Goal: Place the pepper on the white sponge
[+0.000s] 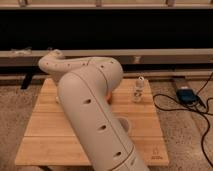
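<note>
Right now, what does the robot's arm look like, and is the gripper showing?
Thick cream-white tubular arm: smooth rounded shells, bulbous joints, small dark oval holes along each link. No outer cables or markings show. The gripper is out of sight, behind the big near link.

I look for words and numbers but cannot read any. The wooden table (145,125) has a small dark mark with tiny print in its near right corner, and the letters are too small for me to make out. The little bottle (137,91) near the far right side of the table shows no words I can read, the big white arm (85,100) has only round holes on it, and my gripper is out of sight behind that arm, over the left side of the table.
</note>
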Robot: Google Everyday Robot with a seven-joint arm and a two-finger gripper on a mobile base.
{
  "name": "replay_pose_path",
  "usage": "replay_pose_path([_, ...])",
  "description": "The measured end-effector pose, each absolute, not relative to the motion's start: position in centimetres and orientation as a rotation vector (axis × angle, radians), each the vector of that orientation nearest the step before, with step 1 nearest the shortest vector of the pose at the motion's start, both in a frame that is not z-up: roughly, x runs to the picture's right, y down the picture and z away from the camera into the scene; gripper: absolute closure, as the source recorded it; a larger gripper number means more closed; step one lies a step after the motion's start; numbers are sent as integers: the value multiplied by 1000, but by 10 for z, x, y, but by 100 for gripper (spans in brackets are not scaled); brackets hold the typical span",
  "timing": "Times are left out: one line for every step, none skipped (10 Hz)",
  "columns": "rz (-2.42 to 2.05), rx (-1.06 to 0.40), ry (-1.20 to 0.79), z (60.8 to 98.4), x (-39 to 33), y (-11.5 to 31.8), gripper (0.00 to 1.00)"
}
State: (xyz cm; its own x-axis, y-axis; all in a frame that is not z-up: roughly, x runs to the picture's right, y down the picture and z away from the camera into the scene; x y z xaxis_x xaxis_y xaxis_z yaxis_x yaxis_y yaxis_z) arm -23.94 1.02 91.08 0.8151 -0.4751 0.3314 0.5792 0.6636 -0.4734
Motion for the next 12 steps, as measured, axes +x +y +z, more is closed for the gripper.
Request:
replay_pose_path([-589,-597,-187,921,-237,4,20])
replay_pose_path([-577,-598,-188,930,-236,-1,20])
replay_pose_path([-567,-599,-188,938,-233,-6,20])
replay_pose_path([-562,-601,-183,947,-229,-9,20])
replay_pose_path([-556,-606,-180,954,-226,-9,20])
replay_pose_path([-551,-613,-180,961,-226,-6,20])
replay_pose_path([-548,-619,-182,966,-227,-3,20])
replay_pose_path([-540,-628,-178,973,-224,0,20])
replay_pose_path([-534,-633,-176,976,-222,0,20])
replay_pose_path([-529,-641,-171,980,-219,2,20])
replay_pose_path([-527,-644,-167,982,-219,2,20])
replay_pose_path([-525,-651,-158,985,-219,1,20])
